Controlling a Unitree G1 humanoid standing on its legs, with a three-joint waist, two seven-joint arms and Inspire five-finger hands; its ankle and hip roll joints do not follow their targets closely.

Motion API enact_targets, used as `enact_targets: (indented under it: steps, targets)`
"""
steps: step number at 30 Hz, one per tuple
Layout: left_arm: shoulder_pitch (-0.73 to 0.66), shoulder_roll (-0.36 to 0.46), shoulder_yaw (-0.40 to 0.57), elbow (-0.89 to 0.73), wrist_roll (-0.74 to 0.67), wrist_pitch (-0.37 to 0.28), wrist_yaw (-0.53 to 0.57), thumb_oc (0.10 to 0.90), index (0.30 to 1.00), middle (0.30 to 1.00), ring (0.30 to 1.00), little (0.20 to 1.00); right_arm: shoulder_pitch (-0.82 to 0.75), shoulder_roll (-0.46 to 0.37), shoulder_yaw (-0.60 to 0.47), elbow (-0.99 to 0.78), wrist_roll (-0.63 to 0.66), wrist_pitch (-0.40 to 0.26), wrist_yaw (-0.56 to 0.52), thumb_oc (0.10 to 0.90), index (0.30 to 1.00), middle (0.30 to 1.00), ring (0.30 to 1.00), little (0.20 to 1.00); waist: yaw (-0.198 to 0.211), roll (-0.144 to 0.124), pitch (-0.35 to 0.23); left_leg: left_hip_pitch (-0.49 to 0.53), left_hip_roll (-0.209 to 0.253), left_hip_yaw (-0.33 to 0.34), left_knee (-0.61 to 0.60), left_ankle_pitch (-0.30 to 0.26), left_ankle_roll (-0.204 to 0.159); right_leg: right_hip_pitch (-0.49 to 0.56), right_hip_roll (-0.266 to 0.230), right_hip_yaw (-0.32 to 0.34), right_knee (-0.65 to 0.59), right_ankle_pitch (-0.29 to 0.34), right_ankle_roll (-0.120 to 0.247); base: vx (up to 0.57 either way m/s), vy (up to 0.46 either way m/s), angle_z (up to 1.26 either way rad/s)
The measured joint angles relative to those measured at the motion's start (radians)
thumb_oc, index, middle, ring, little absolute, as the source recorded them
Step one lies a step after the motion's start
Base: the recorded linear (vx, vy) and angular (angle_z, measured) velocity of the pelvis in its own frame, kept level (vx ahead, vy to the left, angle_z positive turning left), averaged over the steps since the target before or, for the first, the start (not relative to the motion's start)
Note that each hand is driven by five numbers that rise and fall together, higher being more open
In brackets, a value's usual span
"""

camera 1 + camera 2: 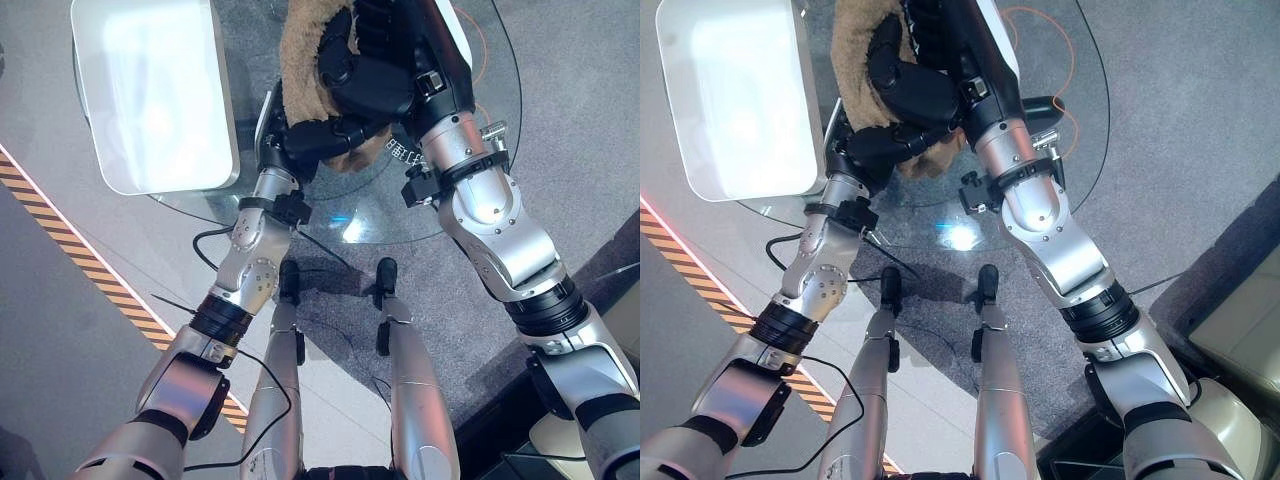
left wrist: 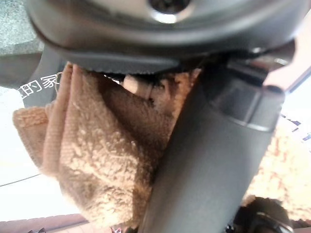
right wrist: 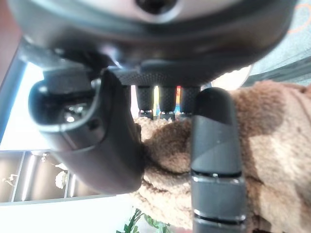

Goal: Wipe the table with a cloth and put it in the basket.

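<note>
A round glass worktop [image 1: 470,190] is seen from above, with the floor visible through it. On its left part a white rectangular basket [image 1: 150,90] stands. Just beside the basket's right wall a brown, fluffy cloth [image 1: 300,60] is bunched above the glass, between the two hands.

The left hand [image 1: 310,135] is laid against the near end of the cloth, with its dark fingers stretched across beneath the other hand. In the left wrist view the folded cloth [image 2: 92,160] is shown against a dark finger [image 2: 204,160], but the hand is open, so the cloth is not taken to be pinched by this hand.

The right hand [image 1: 910,85] is placed on top of the cloth from the right, directly over the left hand's fingers. In the right wrist view the thumb [image 3: 97,141] and a finger [image 3: 216,160] are curled down into the pile of the cloth [image 3: 272,145], which bulges between them; the cloth is therefore gripped by this hand.

The cloth is held outside the basket, above the worktop.
</note>
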Motion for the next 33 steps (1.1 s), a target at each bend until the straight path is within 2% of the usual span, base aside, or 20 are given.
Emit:
enact_targets:
  steps: [33]
  targets:
    - [0.004,0.001,0.001,0.0,-0.006,-0.012,0.001,0.1,0.3,0.3,0.3,0.2,0.0,0.009,0.0,0.0,-0.003,0.0,-0.002,0.8,0.9,0.9,0.9,0.9,0.002,0.0,0.0,-0.002,0.0,0.001,-0.004,0.0,0.0,-0.001,0.0,0.0,-0.006,-0.001,0.001,0.0,0.0,0.0]
